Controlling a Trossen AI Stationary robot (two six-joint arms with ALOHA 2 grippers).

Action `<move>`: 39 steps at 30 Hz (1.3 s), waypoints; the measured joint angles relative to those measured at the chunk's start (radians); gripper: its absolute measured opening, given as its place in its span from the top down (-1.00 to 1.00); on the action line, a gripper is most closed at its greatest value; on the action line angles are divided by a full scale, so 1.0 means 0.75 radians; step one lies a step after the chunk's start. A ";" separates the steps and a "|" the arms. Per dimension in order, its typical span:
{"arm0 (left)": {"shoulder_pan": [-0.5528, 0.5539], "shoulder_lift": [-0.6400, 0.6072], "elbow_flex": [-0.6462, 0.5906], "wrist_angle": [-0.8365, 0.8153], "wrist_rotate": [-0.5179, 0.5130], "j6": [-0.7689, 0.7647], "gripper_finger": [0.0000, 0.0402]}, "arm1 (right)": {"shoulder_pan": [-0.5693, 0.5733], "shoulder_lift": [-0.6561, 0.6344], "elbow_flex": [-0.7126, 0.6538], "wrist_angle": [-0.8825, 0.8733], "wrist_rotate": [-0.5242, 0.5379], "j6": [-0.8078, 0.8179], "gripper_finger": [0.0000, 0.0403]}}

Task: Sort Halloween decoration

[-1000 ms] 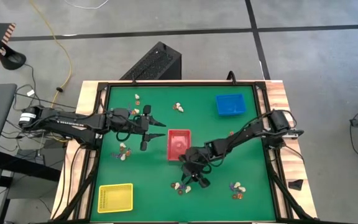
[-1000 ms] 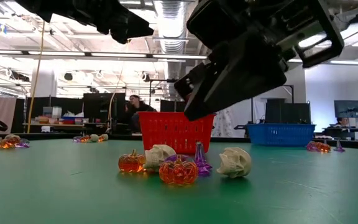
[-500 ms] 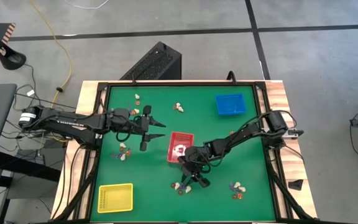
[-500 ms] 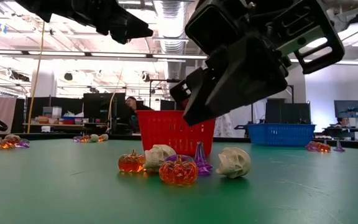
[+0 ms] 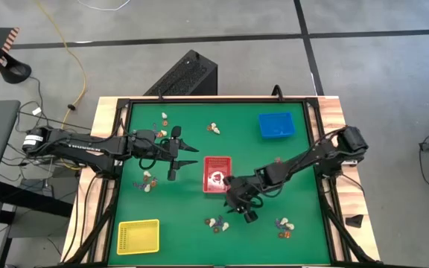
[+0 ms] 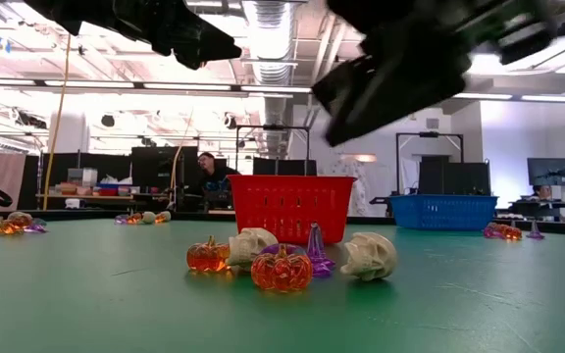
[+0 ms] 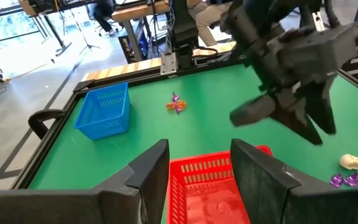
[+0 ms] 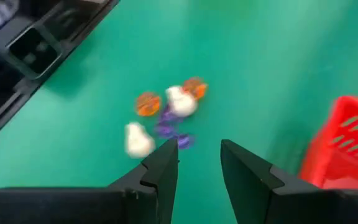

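The Halloween decoration lies in small clusters on the green table. One cluster (image 5: 216, 223) of orange pumpkins, cream skulls and purple pieces sits near the near edge; it also shows in the low view (image 6: 282, 268) and the right wrist view (image 8: 166, 115). A white shine (image 5: 216, 177) lies inside the red tray (image 5: 216, 184). My right gripper (image 5: 243, 211) (image 8: 197, 155) hovers open and holds nothing, just right of that cluster and high above it (image 6: 400, 69). My left gripper (image 5: 185, 154) (image 7: 201, 155) hangs open left of the red tray (image 7: 213, 186).
Further clusters lie at the near right (image 5: 283, 225), left of the red tray (image 5: 149, 181), and toward the far edge (image 5: 213, 128) (image 5: 164, 119). A blue tray (image 5: 276, 125) stands at the far right, a yellow tray (image 5: 138, 236) at the near left. A raised frame (image 5: 315, 149) borders the table.
My right gripper has risen and drawn a little toward the table's right edge, away from the red tray. The red tray turned slightly askew and now sits square again. A white shine that did not show a second ago now lies in it.
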 joint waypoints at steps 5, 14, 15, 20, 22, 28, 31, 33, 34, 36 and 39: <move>0.001 0.000 0.000 0.000 -0.006 -0.004 0.19 | 0.016 -0.135 -0.006 -0.363 0.277 0.174 0.24; 0.000 0.000 0.000 -0.002 -0.006 -0.008 0.19 | -0.153 -0.429 -0.217 -0.823 0.534 0.606 0.31; 0.001 0.000 0.000 -0.003 -0.006 -0.008 0.19 | -0.184 -0.462 -0.248 -0.838 0.536 0.623 0.33; 0.000 0.000 0.000 -0.005 -0.037 -0.010 0.19 | -0.323 -0.603 -0.392 -0.921 0.538 0.686 0.40; 0.000 0.000 0.000 -0.005 -0.053 -0.010 0.19 | -0.373 -0.640 -0.431 -0.950 0.538 0.723 0.41; 0.001 0.000 0.000 -0.005 -0.066 -0.010 0.19 | -0.474 -0.666 -0.485 -1.009 0.559 0.779 0.41; 0.000 0.000 0.000 -0.006 -0.065 -0.010 0.19 | -0.498 -0.650 -0.505 -1.011 0.561 0.760 0.41; 0.001 0.000 0.000 -0.009 -0.066 -0.010 0.19 | -0.504 -0.636 -0.513 -1.024 0.561 0.742 0.41; 0.001 0.000 0.000 -0.012 -0.065 -0.010 0.19 | -0.504 -0.631 -0.515 -1.030 0.561 0.730 0.41; 0.000 0.000 0.000 -0.021 -0.065 -0.010 0.19 | -0.502 -0.627 -0.517 -1.045 0.560 0.728 0.41; 0.000 0.000 0.000 -0.025 -0.067 -0.010 0.19 | -0.502 -0.630 -0.517 -1.044 0.560 0.727 0.41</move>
